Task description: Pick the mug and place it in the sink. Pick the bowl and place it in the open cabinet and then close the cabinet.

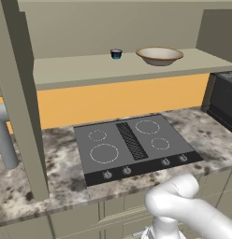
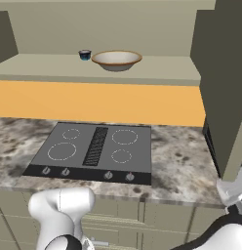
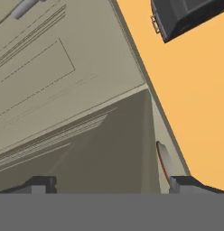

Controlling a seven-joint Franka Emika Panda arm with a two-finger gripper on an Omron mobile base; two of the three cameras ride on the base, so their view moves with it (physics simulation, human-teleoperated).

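Two dishes sit on the lower shelf of the cabinet (image 1: 90,70): the bowl (image 1: 159,55), cream with an orange-brown rim, rests upright toward the right end of that shelf, and a tiny dark blue cup (image 1: 116,53) stands just beside it on its left, apart from it. The right base view shows the same pair, the bowl (image 2: 116,59) near the shelf's middle and the cup (image 2: 84,54) to its left. One cabinet door stands open and edge-on at the left of the left base view, running down to the counter (image 1: 57,163); another door edge hangs at the right of the right base view. Below the shelf an orange wall band runs across, and under it the speckled stone counter carries a grey cooktop (image 1: 132,144) with four ring burners, a central vent strip and a row of knobs along its front edge. A dark appliance (image 1: 225,100) sits at the counter's right end. In the hand view the gripper (image 3: 111,185) shows two dark fingertips (image 3: 41,184) set wide apart with nothing between them; past them lie a panelled grey-green door face and the thin orange-brown edge of the bowl (image 3: 162,162) near the right tip.
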